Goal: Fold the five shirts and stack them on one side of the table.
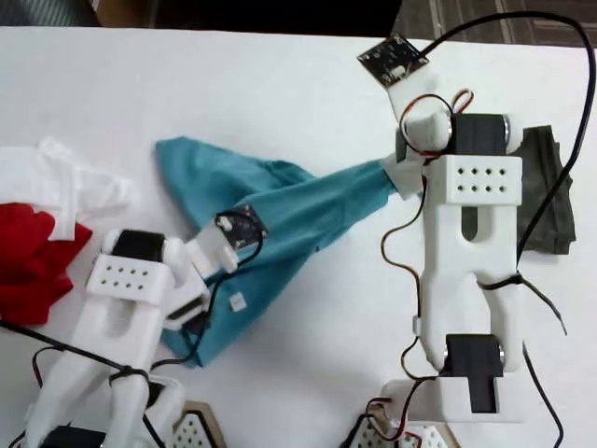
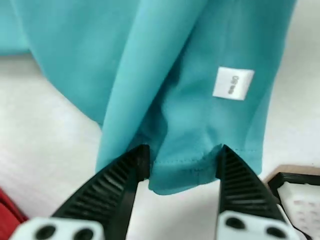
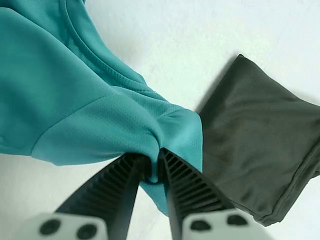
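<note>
1. The right tool (image 3: pixel 155 167) is clamped shut on a bunched pinch of the teal shirt (image 1: pixel 289 215). The cloth is drawn to a peak there, and a neckline seam shows close by.
2. The left tool (image 2: pixel 182 167) stands open. Its jaws straddle the shirt's hemmed edge without pressing on it, and a white label (image 2: pixel 233 83) sits a little further up the cloth.
3. From the right tool the shirt runs diagonally across the bench (image 1: pixel 280 84) toward the left arm, so its long axis lies between the two tools. The gathered end points to the right arm and the hem end to the left arm's base.
4. The left tool is the nearer one to the free hem. I judge the coming move depends on it closing there, so the shirt can be stretched along that axis.
5. A folded dark shirt (image 1: pixel 546 191) lies just beside the right tool. A red shirt (image 1: pixel 33 266) and a white shirt (image 1: pixel 65 177) lie crumpled at the bench's left edge.
</note>
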{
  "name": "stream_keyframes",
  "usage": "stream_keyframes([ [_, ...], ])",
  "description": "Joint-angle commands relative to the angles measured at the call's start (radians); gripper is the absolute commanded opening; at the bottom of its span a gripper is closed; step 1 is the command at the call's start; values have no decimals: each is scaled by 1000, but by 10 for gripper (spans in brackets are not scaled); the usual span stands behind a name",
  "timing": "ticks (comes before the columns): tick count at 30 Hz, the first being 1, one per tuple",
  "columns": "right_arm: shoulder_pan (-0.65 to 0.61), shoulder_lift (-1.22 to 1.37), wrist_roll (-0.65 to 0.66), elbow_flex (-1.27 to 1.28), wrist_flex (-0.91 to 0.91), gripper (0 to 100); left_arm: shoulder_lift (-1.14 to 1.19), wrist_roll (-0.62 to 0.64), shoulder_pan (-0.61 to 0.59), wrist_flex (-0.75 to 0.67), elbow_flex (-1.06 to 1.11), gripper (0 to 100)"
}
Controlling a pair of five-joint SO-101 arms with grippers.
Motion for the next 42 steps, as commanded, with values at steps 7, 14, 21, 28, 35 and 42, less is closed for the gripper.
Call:
stream_keyframes([
  [7, 8, -70, 0, -8, -8, 21, -26, -3, -2, -2, -12, 28],
  [14, 8, -61, -5, -3, -28, 21, -28, -2, -3, 170, -206, 25],
  [21, -1, -68, 2, -9, -188, 21, -29, 3, -11, 414, -611, 26],
  [28, -10, -77, 0, -52, -143, 21, -21, 81, -60, 413, -680, 30],
  [35, -10, -117, 2, -114, -61, 20, -20, 71, -60, 278, -352, 32],
  [42, -5, -119, 2, -107, -54, 20, -20, 55, -60, 167, -156, 66],
])
